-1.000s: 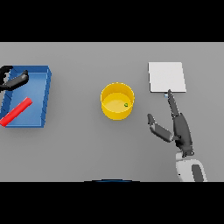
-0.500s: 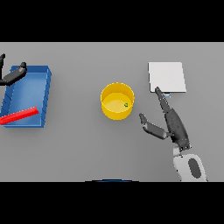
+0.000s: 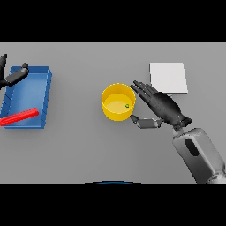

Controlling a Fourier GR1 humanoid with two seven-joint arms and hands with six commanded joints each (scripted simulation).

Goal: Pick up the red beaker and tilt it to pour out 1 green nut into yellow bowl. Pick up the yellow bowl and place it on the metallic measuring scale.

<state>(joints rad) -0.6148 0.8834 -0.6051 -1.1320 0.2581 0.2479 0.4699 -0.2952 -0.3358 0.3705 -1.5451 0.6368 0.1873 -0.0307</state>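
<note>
Reaching for the yellow bowl with the nut already inside

Judging by the layout, the pour is done and the step in hand is the grasp; one grey surface (image 3: 79, 150) carries everything; one blue tray (image 3: 44, 95) at the far left holds the one red beaker (image 3: 20, 117), lying on its side; one white scale plate (image 3: 167, 77) sits near the bowl, to its upper right; one yellow bowl (image 3: 118, 102) stands upright at centre, with one green nut (image 3: 127, 105) inside it. The right hand (image 3: 161, 108) is spread, fingers straight at the bowl's right rim, thumb below, nothing held; it should close evenly on the wall and lift level, so the nut stays in. The left hand (image 3: 12, 77) rests at the tray's far corner; whether it grips anything, I cannot tell.
</note>
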